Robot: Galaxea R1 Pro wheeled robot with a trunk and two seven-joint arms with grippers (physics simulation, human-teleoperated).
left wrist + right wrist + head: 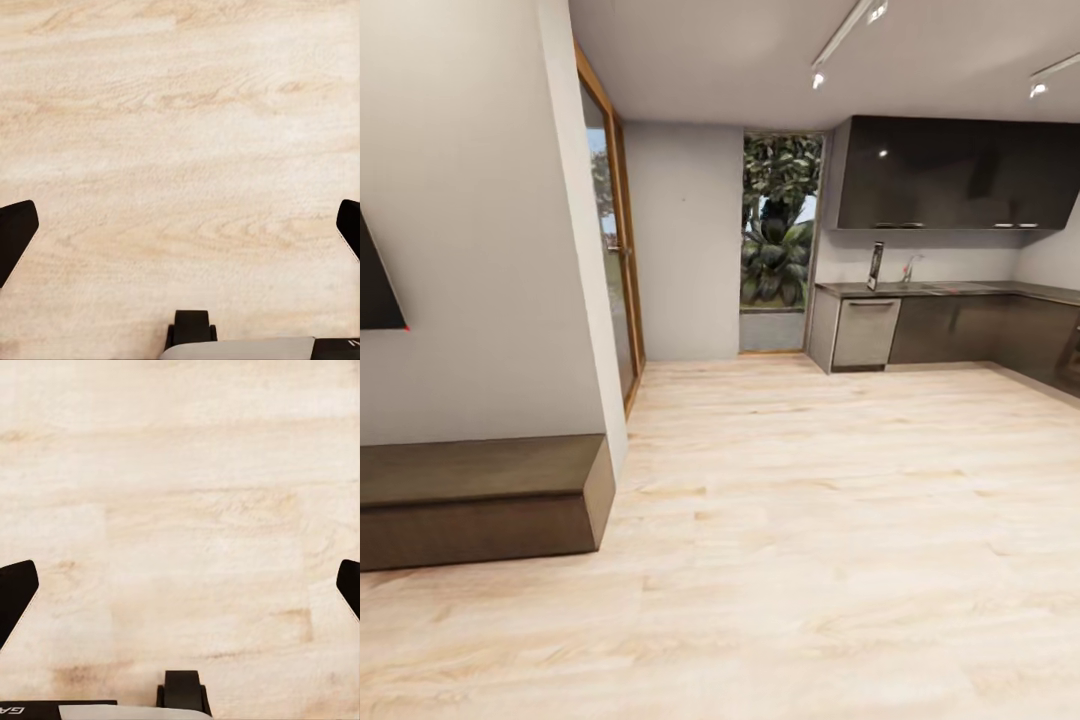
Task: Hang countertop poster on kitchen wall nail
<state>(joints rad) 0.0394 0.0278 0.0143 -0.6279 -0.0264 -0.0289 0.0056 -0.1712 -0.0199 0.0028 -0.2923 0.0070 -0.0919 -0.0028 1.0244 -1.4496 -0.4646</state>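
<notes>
Currently in transit: left pincer (180, 225) and right pincer (180, 585) both spread wide, empty, facing wooden floor (810, 520). Poster (875, 266) stands upright on kitchen tabletop (960, 290), well ahead of both.

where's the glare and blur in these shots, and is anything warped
Head view: ceiling spotlights glare, with bright specks on the glossy upper cabinets; wide-angle bending tilts the left wall; the distant poster on the kitchen countertop is soft. Both wrist views: evenly lit wooden floor, slightly blurred grain, no hard shadows, dark fingertips at the edges.
</notes>
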